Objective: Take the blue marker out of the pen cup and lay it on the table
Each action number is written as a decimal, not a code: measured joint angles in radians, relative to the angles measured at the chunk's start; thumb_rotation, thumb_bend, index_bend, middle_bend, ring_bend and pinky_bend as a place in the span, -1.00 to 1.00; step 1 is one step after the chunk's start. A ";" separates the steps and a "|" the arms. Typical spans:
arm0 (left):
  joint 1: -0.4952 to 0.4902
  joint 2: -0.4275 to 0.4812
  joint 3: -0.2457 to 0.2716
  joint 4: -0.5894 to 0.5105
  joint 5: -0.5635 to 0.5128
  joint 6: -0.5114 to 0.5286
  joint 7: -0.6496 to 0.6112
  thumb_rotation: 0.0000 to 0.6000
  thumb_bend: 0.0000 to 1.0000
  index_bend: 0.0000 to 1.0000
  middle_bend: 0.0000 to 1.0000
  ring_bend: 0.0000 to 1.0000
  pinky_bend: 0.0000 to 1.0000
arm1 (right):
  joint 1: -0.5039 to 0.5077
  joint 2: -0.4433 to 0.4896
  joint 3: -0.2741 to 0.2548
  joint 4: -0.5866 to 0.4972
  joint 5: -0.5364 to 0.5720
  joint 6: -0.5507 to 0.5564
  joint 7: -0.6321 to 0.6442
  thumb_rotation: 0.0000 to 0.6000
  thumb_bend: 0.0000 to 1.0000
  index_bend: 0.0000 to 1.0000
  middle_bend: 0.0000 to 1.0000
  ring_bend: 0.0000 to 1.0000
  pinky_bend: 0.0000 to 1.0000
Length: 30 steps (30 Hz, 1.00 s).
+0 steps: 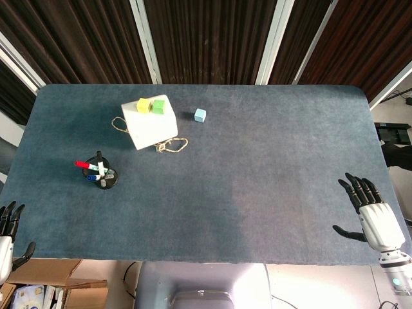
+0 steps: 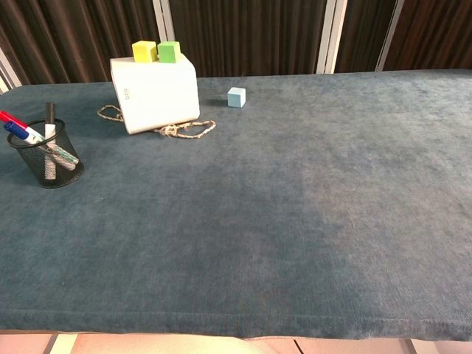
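A black mesh pen cup [image 1: 106, 178] [image 2: 49, 158] stands upright near the table's left side. The blue marker [image 1: 93, 177] [image 2: 20, 131] leans out of it to the left, beside a red marker [image 1: 84, 165] [image 2: 9, 118] and a black one [image 1: 99, 158] [image 2: 49, 118]. My left hand [image 1: 8, 235] hangs at the table's front left corner, fingers spread, holding nothing, well short of the cup. At the front right edge my right hand [image 1: 370, 212] is likewise spread and empty. The chest view shows neither hand.
A white box [image 1: 149, 122] [image 2: 156, 94] with a yellow block [image 1: 143, 105] [image 2: 144, 51] and a green block [image 1: 158, 105] [image 2: 169, 51] on top sits at the back left, twine [image 1: 172, 145] [image 2: 184, 130] trailing from it. A light blue cube [image 1: 200, 115] [image 2: 236, 97] lies to its right.
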State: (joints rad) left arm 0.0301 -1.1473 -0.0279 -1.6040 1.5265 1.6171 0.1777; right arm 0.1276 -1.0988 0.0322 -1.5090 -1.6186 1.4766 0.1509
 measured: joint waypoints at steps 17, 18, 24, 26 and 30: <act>-0.177 -0.003 -0.097 -0.038 0.031 -0.122 0.056 1.00 -0.33 -0.59 -0.60 -0.61 -0.64 | 0.003 0.058 0.035 -0.023 0.024 0.034 0.015 1.00 -0.74 -0.92 -0.83 -1.00 -0.72; -0.197 -0.007 -0.108 -0.037 0.030 -0.141 0.059 1.00 -0.32 -0.56 -0.57 -0.57 -0.60 | 0.002 0.064 0.037 -0.028 0.024 0.038 0.014 1.00 -0.74 -0.92 -0.83 -1.00 -0.73; -0.323 -0.068 -0.171 0.019 -0.018 -0.266 0.107 1.00 -0.31 -0.45 -0.47 -0.45 -0.45 | -0.007 0.094 0.044 -0.056 0.023 0.063 0.009 1.00 -0.74 -0.92 -0.83 -1.00 -0.73; -0.352 -0.104 -0.184 0.065 -0.036 -0.290 0.126 1.00 -0.31 -0.45 -0.46 -0.43 -0.41 | -0.011 0.097 0.044 -0.060 0.023 0.068 0.006 1.00 -0.74 -0.92 -0.83 -1.00 -0.72; -0.401 -0.174 -0.194 0.159 -0.067 -0.330 0.165 1.00 -0.31 -0.46 -0.47 -0.41 -0.38 | -0.015 0.098 0.042 -0.063 0.025 0.068 0.003 1.00 -0.74 -0.93 -0.83 -1.00 -0.72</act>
State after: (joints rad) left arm -0.3705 -1.3209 -0.2221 -1.4450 1.4594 1.2869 0.3424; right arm 0.1130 -1.0007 0.0738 -1.5723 -1.5939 1.5451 0.1539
